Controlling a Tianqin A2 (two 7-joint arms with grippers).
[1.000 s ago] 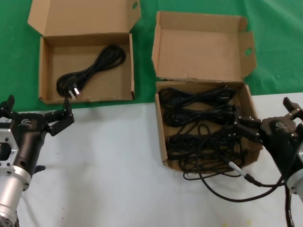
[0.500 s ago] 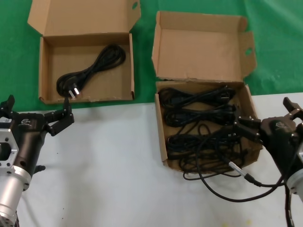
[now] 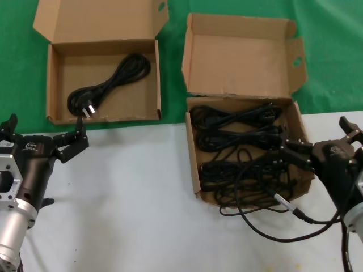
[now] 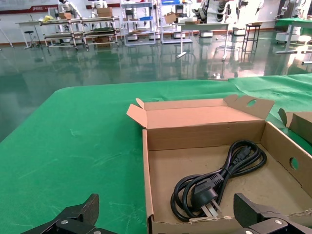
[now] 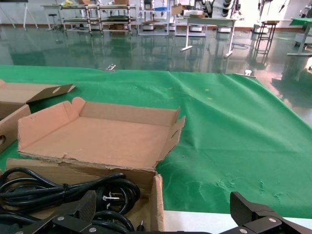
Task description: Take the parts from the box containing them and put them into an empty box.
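1. The squarish box (image 3: 249,147) with the ragged hinge sits open on the counter (image 3: 130,198), its tray straddling the line where green cloth (image 3: 17,68) meets white surface, its lid (image 3: 241,54) folded back behind.
2. Inside that box lie several black power cords (image 3: 238,136), coiled in long bundles stacked from the hinge to the near wall; one loop spills over the near wall onto the white counter.
3. The right claw (image 3: 326,144) hovers at the box's right wall near its front corner, fingers (image 3: 295,153) spread wide, one reaching over the cords and pinching nothing.
4. A thin silver-tipped cable (image 3: 286,204) trails from the right arm across the counter, just in front of the box.
5. To the left of the squarish box, a short gap away, stands the wider box (image 3: 102,79), open on the green cloth with its lid (image 3: 99,20) folded back.
6. One coiled cord (image 3: 108,85) lies in that wider box, its plug (image 3: 85,110) toward the near wall.
7. The left claw (image 3: 42,136) waits in front of the wider box's near left corner, fingers (image 3: 71,147) spread apart and empty; its wrist view shows the same cord (image 4: 219,183) beyond the tips.
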